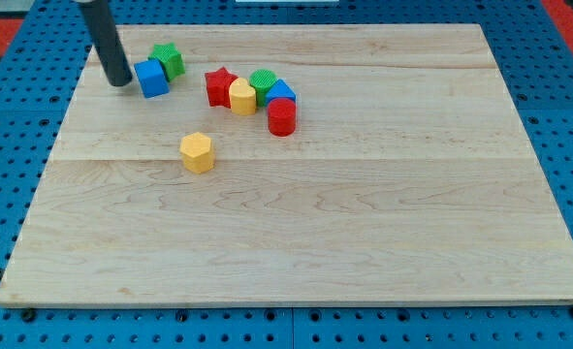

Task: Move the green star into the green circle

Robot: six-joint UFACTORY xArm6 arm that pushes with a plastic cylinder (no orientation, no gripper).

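In the upper left of the frame, my tip (120,81) was set just left of the blue cube (152,79), with the green star (169,60) touching that cube's upper right. Nothing was clamped by the bare rod. The green circle (264,80) was seen just left of centre-top, clustered with a red star (219,85), yellow block (241,97), blue block (282,93) and red cylinder (281,117). A yellow hexagon (197,152) was seen apart, below, on the wooden board (364,223).

The green star (169,60) lies flat near the board's top-left corner. The green circle (263,80), a ridged round block, sits near the top edge, left of centre.
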